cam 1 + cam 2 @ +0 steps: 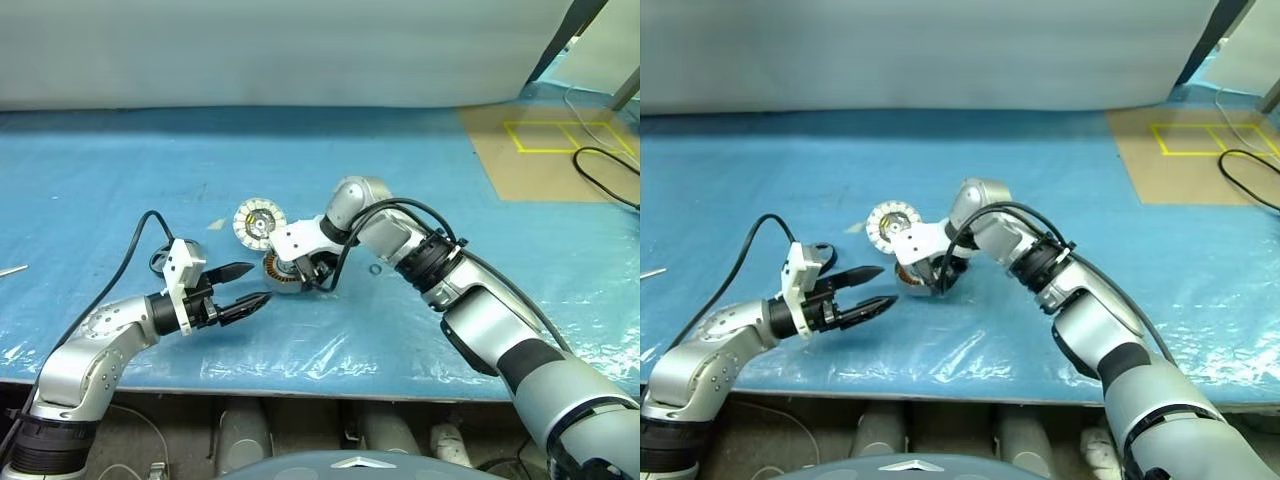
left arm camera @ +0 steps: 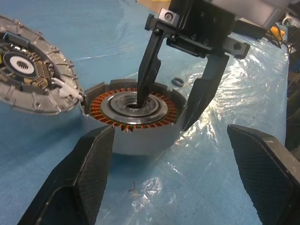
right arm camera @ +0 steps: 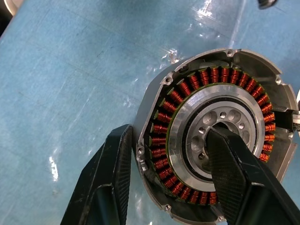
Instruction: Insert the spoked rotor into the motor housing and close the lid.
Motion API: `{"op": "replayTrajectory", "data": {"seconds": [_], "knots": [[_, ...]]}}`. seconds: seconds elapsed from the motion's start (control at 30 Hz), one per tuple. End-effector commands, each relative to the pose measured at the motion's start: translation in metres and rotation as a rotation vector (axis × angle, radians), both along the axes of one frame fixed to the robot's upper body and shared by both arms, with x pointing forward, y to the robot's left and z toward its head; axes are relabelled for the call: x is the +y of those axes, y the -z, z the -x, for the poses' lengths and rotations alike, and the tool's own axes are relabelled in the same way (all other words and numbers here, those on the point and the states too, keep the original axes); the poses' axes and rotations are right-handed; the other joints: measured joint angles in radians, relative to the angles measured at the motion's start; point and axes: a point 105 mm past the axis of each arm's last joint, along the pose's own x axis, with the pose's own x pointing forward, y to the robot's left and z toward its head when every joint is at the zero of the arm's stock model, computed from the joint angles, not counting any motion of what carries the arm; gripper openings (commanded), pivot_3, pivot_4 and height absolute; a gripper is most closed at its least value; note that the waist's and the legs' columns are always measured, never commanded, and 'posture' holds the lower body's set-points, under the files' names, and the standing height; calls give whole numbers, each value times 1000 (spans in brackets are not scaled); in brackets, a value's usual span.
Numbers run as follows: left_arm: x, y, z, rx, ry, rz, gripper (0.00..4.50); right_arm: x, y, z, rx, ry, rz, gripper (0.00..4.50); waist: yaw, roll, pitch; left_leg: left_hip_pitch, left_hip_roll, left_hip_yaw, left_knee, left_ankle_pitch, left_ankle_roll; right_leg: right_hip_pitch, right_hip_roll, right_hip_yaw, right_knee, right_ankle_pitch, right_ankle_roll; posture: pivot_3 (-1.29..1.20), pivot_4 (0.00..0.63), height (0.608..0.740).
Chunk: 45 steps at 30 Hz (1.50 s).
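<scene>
Right gripper (image 2: 171,101) pinches the motor housing (image 3: 211,136) wall, one finger in the hub, lid (image 1: 259,222) open beside it; left gripper (image 1: 245,285) open nearby; lifting could drag the housing and flop the lid.

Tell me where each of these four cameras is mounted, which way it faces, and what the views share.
Left eye view: on the head, looking forward and down at the blue table; both arms show, left gripper open.
Right eye view: its stereo twin, showing the same scene.
Left wrist view: on the left wrist, facing the motor housing and open lid; its own fingers frame the right gripper.
Right wrist view: on the right wrist, looking down into the housing; one finger outside the wall, one in the hub.
Shared: all four show the housing.
</scene>
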Motion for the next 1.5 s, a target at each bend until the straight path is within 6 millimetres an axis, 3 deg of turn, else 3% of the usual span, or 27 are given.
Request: {"op": "replayTrajectory", "data": {"seconds": [0.03,0.23,0.53,0.8,1.13,1.17,1.23,1.5], "knots": [[-5,-5,-1,-33,30,6,4061,-6,-24,11,20,-28,-4,2008,1,0,0,0,0,0,0,0,0,0,0,0,0,0,0,0,150,740],[-10,-4,-7,-41,53,15,4061,-19,-24,14,54,37,39,2008,-6,0,0,1,0,0,0,0,0,0,1,0,0,0,0,0,150,740],[-10,-6,-8,-42,67,9,4061,6,9,10,128,229,48,2008,-6,0,0,1,0,0,0,0,0,0,1,1,1,0,0,0,150,740],[-11,-5,-5,-38,60,11,4061,13,12,15,223,364,70,2008,-4,0,0,9,0,0,-1,0,-1,6,0,1,1,0,0,0,150,740],[-14,-5,-4,-36,53,19,4061,20,19,13,211,433,70,2008,-5,0,0,19,0,1,-6,0,-1,13,0,2,0,0,0,0,150,740],[-14,-5,-4,-36,53,19,4061,20,19,13,214,438,72,2729,-5,1,0,20,0,1,-7,0,-1,13,0,3,0,0,0,0,150,740],[-14,-5,-4,-36,52,19,4061,22,16,15,248,449,74,3249,-4,1,1,20,0,1,-7,0,-1,13,0,3,0,0,0,0,150,740],[-13,-8,-9,-41,53,16,4061,22,-4,18,277,428,40,3249,1,2,1,16,-1,1,-8,0,-1,12,0,2,-5,0,0,0,150,740]]}}
